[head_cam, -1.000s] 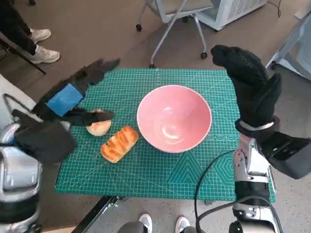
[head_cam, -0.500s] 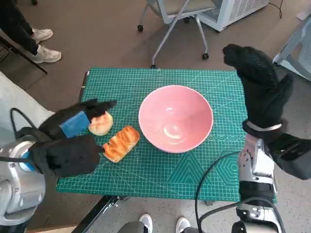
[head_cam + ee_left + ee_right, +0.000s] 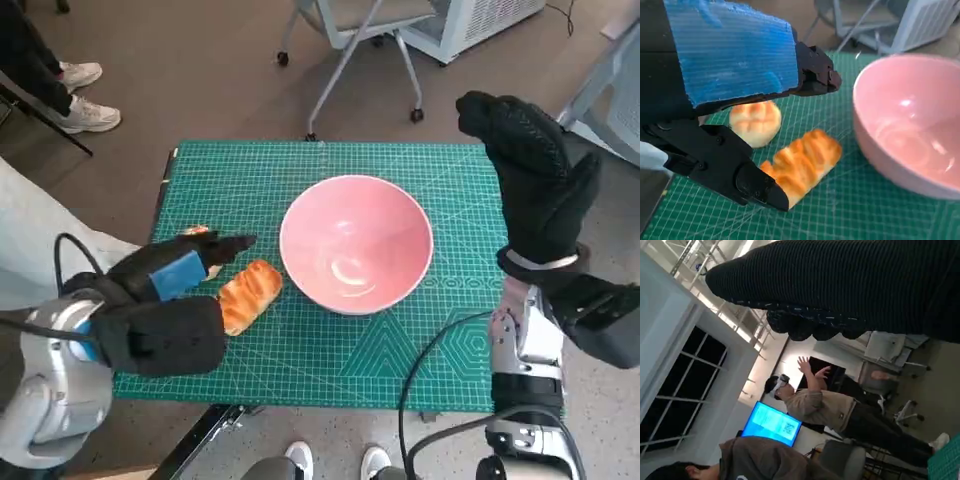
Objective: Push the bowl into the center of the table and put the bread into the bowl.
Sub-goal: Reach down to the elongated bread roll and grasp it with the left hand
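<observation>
lighting evenly and softly from overhead, glinting white inside the pink bowl (image 3: 355,243); bowing at head-view edges; blurring close to the left hand (image 3: 715,100); glaring behind the backlit glove (image 3: 850,285).

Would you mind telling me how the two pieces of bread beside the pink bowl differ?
The long ridged golden loaf is elongated and lies nearer the pink bowl; the round pale bun is domed, paler, and farther from it. In the head view the left hand hides most of the bun, not the loaf. Both rest on the green cutting mat, outside the bowl.
</observation>
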